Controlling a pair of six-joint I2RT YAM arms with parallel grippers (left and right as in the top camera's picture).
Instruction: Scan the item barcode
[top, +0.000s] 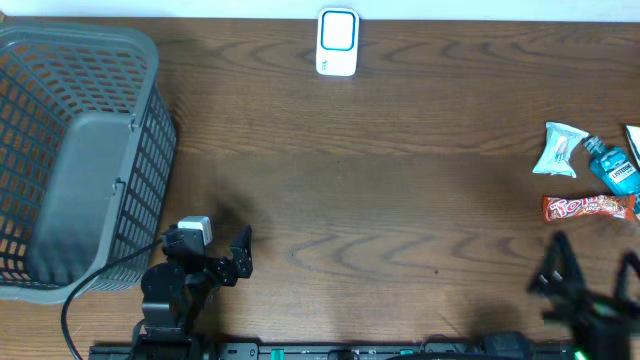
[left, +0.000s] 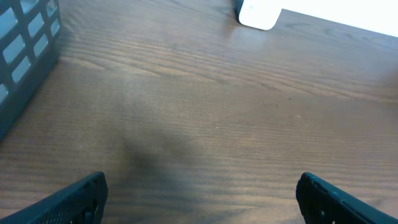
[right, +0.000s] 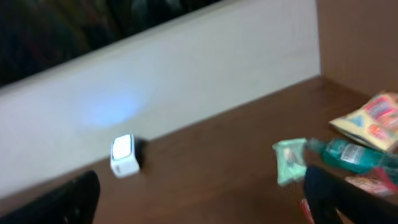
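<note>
Basket (top: 150, 170) left, scanner (top: 337, 42) behind, items (top: 612, 168) right

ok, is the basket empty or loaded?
Empty. The overhead view shows the grey basket with only its bare floor, no items inside.

Mock shop checkout: barcode scanner (top: 337, 42), basket (top: 150, 170), groceries (top: 590, 208).

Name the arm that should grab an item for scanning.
Right. The right gripper, open, sits near the candy bar, bottle and packet; the left gripper is far off beside the basket.
</note>
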